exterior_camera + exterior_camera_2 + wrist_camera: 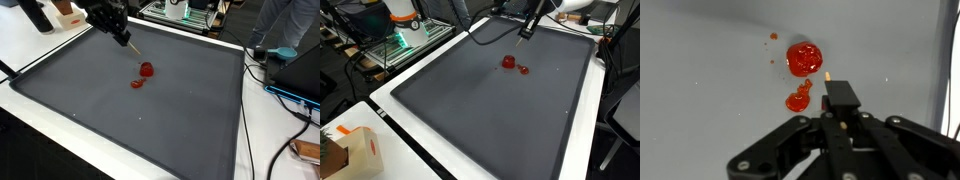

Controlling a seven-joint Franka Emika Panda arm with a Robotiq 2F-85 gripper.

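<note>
My gripper (840, 112) is shut on a black block-shaped tool with a thin wooden stick (827, 76) poking out of its front. A round glossy red blob (805, 58) lies on the grey mat just beyond the stick's tip. A smaller red smear (798, 100) lies beside the tool, and tiny red dots (773, 37) lie further off. In both exterior views the gripper (116, 28) (531, 20) hangs above the mat's far part. The stick (130, 44) points down towards the red blob (147, 69) (507, 62) without touching it.
The dark grey mat (150, 130) (490, 120) covers most of a white table. A cardboard box (345, 150) stands at one table corner. Cables and blue equipment (285, 75) lie beside the mat. A metal rack (390, 45) and a chair (625, 125) stand nearby.
</note>
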